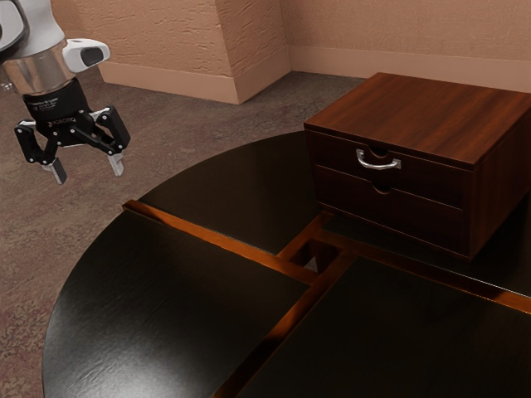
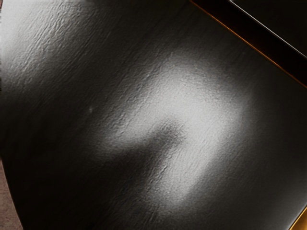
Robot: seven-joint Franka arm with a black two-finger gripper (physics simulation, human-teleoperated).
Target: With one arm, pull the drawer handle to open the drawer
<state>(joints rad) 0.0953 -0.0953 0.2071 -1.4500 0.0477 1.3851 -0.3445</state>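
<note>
Gripper (image 1: pixel 86 170) hangs open near table edge (image 1: pixel 56 332), well apart from drawer handle (image 1: pixel 378 160).

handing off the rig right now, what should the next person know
Gripper: jaws open, empty, raised above the round table at the exterior view's left, well apart from the wooden cabinet.
Top drawer looks shut; its silver handle is untouched.
Done: nothing yet.
Left: reach the handle, close on it, pull the drawer open.
</note>
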